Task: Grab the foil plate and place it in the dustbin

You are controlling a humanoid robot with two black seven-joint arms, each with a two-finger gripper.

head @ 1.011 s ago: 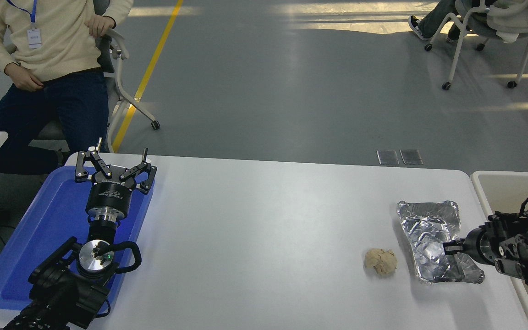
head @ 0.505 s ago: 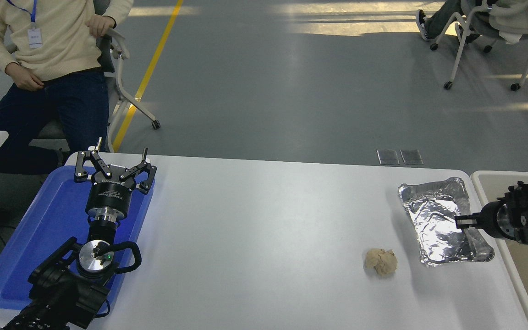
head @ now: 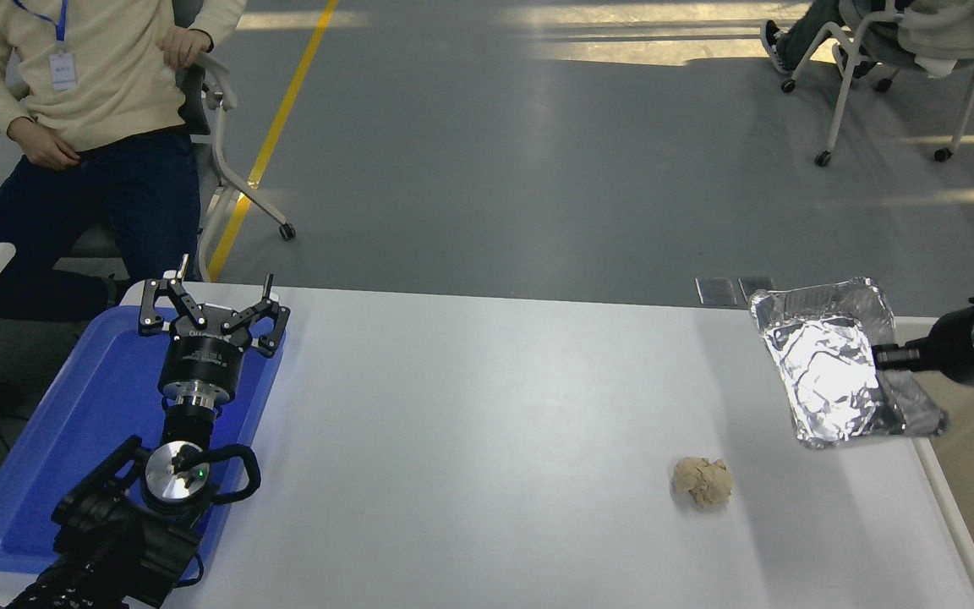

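The right arm reaches in from the right edge, its right gripper [head: 883, 356] pointing steeply down and clamped on the right rim of the foil plate [head: 829, 372]. The plate hangs in the air, tilted, above the table's [head: 487, 423] far right corner, its right part over the near wall of the dustbin [head: 973, 474]. Only a strip of the dustbin shows at the right edge, just beside the table. The crumpled paper ball [head: 703, 483] lies on the table, nearer the camera and well apart from the plate. The left arm sits parked at lower left over the blue tray [head: 47, 457], its left gripper [head: 212, 298] spread wide and holding nothing.
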